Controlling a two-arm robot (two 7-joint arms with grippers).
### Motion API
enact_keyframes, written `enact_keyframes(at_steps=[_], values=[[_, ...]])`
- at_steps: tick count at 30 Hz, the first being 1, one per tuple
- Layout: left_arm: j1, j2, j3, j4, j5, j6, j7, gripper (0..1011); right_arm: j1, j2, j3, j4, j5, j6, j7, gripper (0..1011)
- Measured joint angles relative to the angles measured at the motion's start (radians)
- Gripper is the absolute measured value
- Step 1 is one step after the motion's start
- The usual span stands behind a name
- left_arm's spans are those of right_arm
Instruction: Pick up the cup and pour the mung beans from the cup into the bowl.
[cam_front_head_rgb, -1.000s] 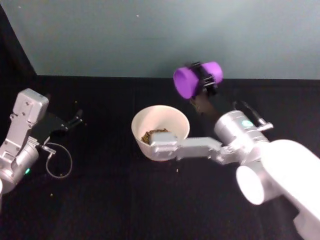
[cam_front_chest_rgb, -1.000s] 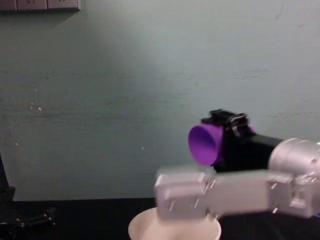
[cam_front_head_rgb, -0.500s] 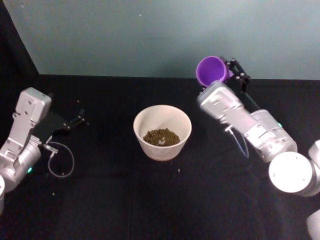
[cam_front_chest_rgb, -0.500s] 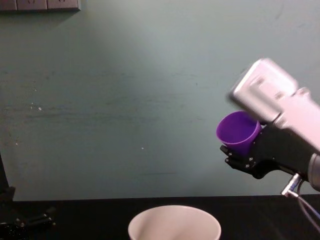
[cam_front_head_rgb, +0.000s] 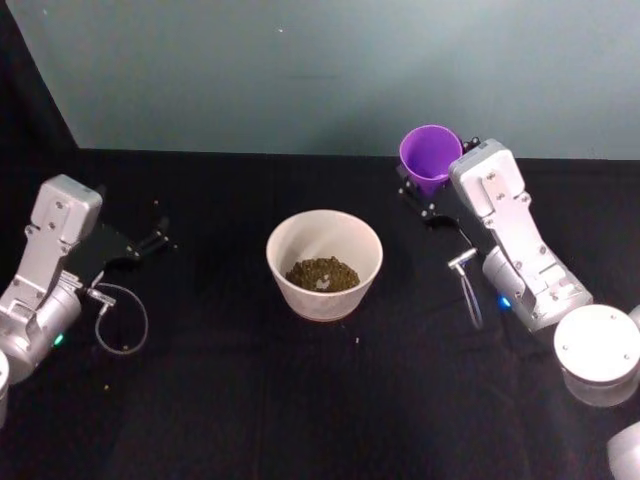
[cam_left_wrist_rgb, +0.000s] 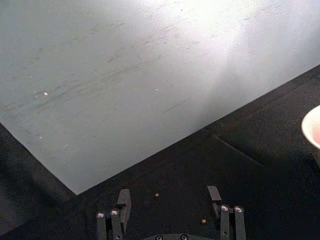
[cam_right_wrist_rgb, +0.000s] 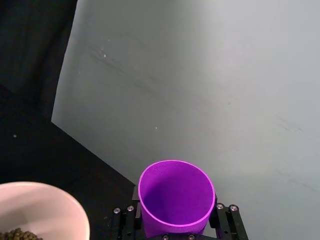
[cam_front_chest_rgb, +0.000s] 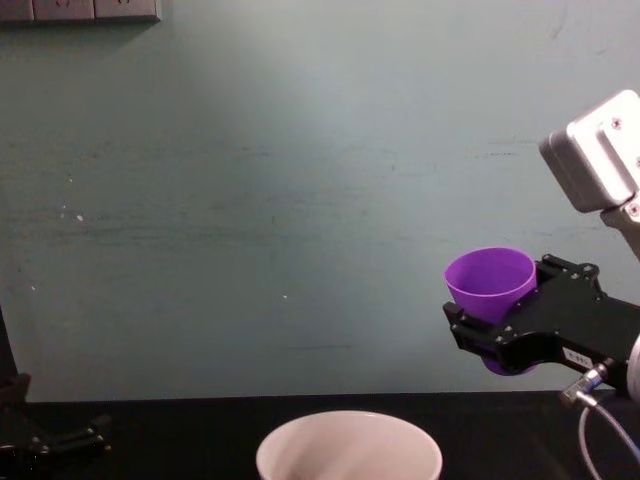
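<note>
The right wrist view's edge cuts off the base of the cup (cam_right_wrist_rgb: 175, 197) and the fingers of the right gripper (cam_right_wrist_rgb: 174, 220) beside it, and leaves a sliver of beans (cam_right_wrist_rgb: 16, 234) in a bowl (cam_right_wrist_rgb: 45, 210) cropped at the corner. In the chest view the bowl is cut off below its rim, its contents hidden, and the gripper's black fingers cover the cup's lower part. The left wrist view crops the bowl to a sliver and the left gripper (cam_left_wrist_rgb: 169, 200) at its base.

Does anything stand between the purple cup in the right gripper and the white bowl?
No, nothing visible: only black tabletop lies between the small purple plastic cup, in the right gripper, and the wide white bowl.
</note>
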Motion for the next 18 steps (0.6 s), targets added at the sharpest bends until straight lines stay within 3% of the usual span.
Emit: enact_keyframes(at_steps=[18], values=[[0.000,0.000,0.000,0.000,0.000,0.000,0.000,1000,0.001,0.002,-0.003,-0.002,-0.004,0.003,0.000,734]])
